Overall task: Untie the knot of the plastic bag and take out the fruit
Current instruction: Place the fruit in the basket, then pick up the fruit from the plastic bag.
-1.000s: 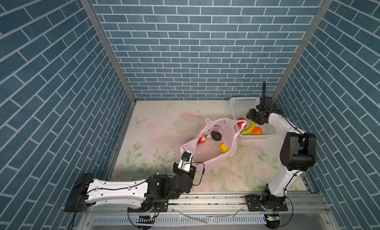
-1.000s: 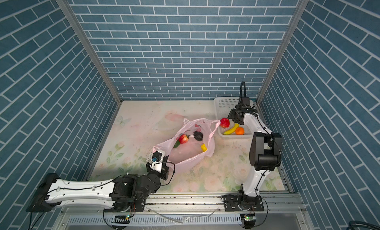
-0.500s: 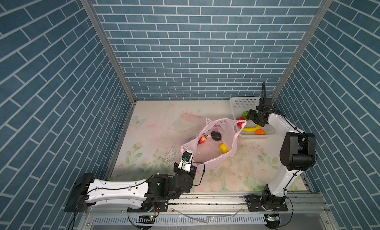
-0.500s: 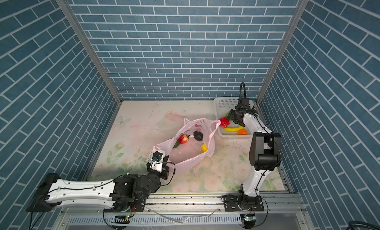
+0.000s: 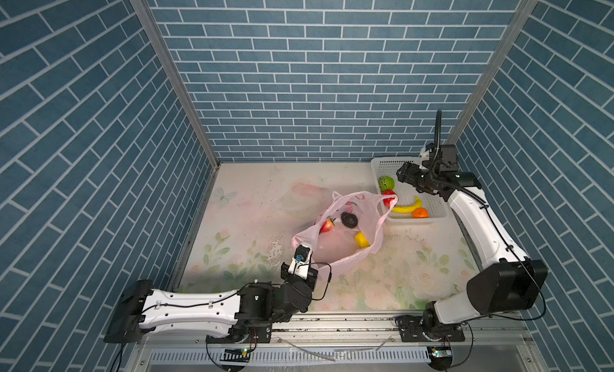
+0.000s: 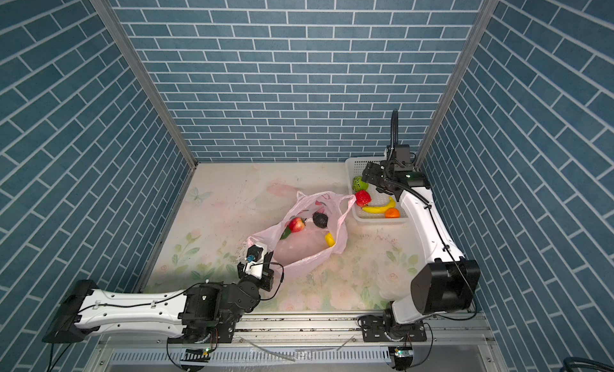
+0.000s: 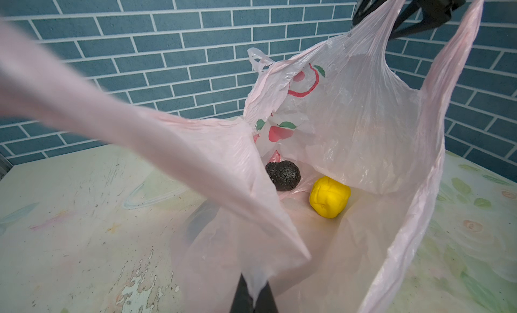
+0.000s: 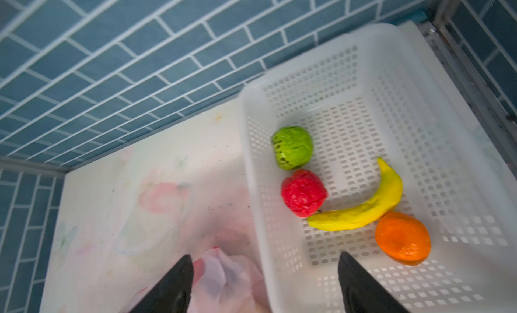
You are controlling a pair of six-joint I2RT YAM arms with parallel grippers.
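Over the white basket (image 8: 251, 157) at the far right corner of the table (image 5: 259, 204), the right end effector (image 8: 264, 257) is hanging with its jaws spread wide and nothing between them. A second ago those jaws were standing narrower, and the basket was showing only the strawberry (image 8: 303, 192), the banana (image 8: 363, 211) and the orange (image 8: 402, 237). Now the green fruit (image 8: 292, 147) is lying beside them, so a fourth piece has evidently just been let go.

Nearer the table's middle, the plastic bag (image 5: 335, 250) is lying with its mouth gaping. No knot is showing, and one handle loop (image 5: 387, 207) is trailing toward the basket. The left end effector (image 7: 254, 283) is staying pinched shut on the bag's near rim, lifting the thin film.

Inside, the apple (image 5: 327, 225), the avocado (image 5: 349, 219) and the yellow fruit (image 5: 362, 239) are still waiting. By my reading the untying is finished and the emptying is a little past halfway. The freed right arm is now needing to swing back to the open mouth while the left keeps it held up.
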